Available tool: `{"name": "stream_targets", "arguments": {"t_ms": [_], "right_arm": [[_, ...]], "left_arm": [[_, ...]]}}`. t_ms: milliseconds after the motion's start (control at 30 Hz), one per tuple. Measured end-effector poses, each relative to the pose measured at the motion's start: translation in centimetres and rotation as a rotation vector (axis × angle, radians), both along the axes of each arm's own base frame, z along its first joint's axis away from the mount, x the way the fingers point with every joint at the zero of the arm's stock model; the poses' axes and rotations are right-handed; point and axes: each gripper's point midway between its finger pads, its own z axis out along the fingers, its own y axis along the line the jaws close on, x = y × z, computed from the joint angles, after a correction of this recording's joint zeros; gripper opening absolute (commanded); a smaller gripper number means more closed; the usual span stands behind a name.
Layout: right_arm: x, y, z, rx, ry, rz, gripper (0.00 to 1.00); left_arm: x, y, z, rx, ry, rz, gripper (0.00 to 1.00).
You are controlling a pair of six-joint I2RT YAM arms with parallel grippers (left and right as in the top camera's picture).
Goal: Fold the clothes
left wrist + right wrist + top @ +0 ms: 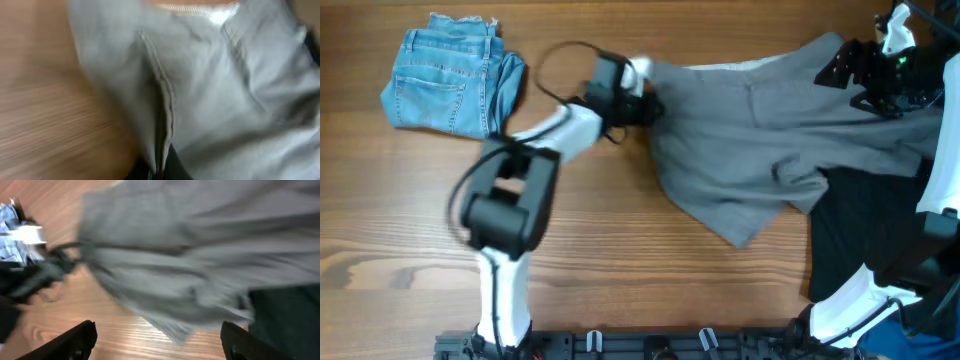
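The grey shorts (770, 130) lie spread out and rumpled on the wooden table, right of the middle, with the paler waistband at the far edge. My left gripper (645, 103) is shut on their left edge. In the left wrist view a fold of grey cloth (200, 90) with its seam is pinched between the jaws (160, 172). My right gripper (848, 68) hovers over the far right part of the shorts. In the right wrist view its fingers (160, 340) are wide open and empty above the shorts (200, 255).
Folded light-blue denim shorts (445, 80) lie at the far left. A large black garment (860, 230) lies under the grey shorts' right side, and a blue one (885, 335) is at the front right corner. Bare wood (650, 280) runs along the front.
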Motion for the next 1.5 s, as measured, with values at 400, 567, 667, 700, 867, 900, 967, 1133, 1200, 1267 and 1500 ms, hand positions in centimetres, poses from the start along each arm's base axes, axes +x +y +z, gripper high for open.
{"name": "stream_targets", "arguments": {"t_ms": [400,567,667,700,867,900,967,1133,1200,1267,1500], "right_arm": [[0.1,9.3,-8.2,-0.072,0.099,0.231,0.64],[-2.8,19.4,-17.5,-0.035,0.082,0.470,0.95],[-4.4,23.6,-20.3,0.017,0.018,0.561,1.00],[-4.2,25.1,-20.9,0.029,-0.039,0.593,1.00],[-4.4,29.4,-21.6,0.062,-0.195,0.687,0.04],[-4.8,28.9,-21.8,0.058,-0.159,0.681,0.05],[-6.2,25.2,-21.3,0.022,-0.010,0.614,0.04],[-1.0,8.6,-9.7,-0.324,-0.040,0.249,0.94],[-0.9,4.3,-8.0,-0.331,-0.048,0.162,0.96],[-2.1,3.4,-8.2,-0.284,0.001,0.145,0.96],[-5.5,5.7,-9.5,-0.161,0.140,0.150,0.87]], "left_arm": [[-2.7,22.1,11.6,0.323,-0.015,0.331,0.73],[-3.1,21.9,11.3,0.341,-0.010,0.296,0.61],[-4.8,21.8,10.3,0.352,0.066,0.272,0.62],[-5.4,21.8,10.0,0.361,0.088,0.258,0.63],[-6.1,21.8,9.7,0.380,0.097,0.222,0.66],[-6.1,21.8,9.7,0.382,0.097,0.222,0.67],[-6.1,21.8,9.7,0.382,0.097,0.220,0.70],[-6.2,21.8,9.7,0.383,0.098,0.218,0.77],[-6.5,21.8,9.5,0.385,0.110,0.213,0.78],[-7.4,21.8,9.1,0.390,0.154,0.204,0.78],[-12.4,22.7,6.3,0.464,0.365,0.181,0.78]]}}
